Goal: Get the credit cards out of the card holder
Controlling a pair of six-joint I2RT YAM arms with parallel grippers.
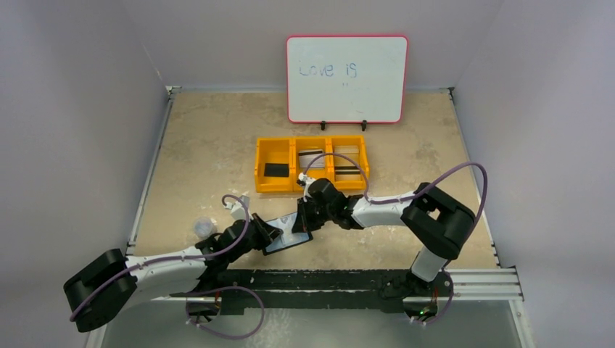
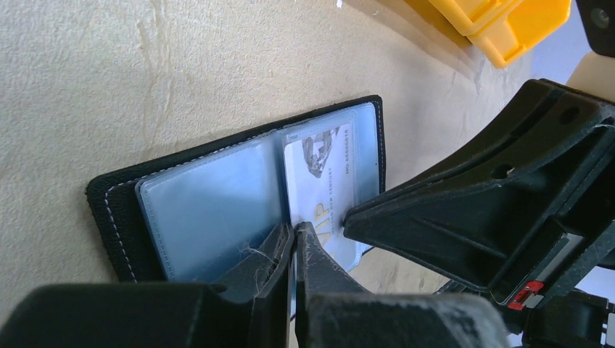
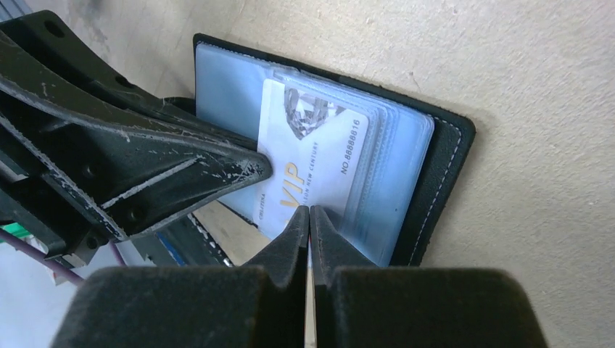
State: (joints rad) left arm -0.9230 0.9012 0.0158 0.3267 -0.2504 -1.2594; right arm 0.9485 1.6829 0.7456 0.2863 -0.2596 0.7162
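The black card holder [image 1: 289,236] lies open and flat on the table between both arms. Its clear pockets face up [image 2: 210,203]. A white credit card [image 3: 312,156] with gold "VIP" lettering sits in the stacked pockets of one half and lies within the holder's edges. My left gripper [image 2: 296,228] is shut, its tips pressing at the fold beside that card [image 2: 319,181]. My right gripper [image 3: 310,212] is shut too, tips touching the card's face. I cannot tell if it pinches the card. The two grippers' tips stand close together over the holder [image 3: 442,167].
A yellow three-compartment tray [image 1: 258,156] stands behind the holder, with a flat black rectangle [image 1: 275,170] in the left bin and cards [image 1: 347,163] in the other two. A whiteboard [image 1: 347,78] stands at the back. A small clear object [image 1: 204,228] lies at left.
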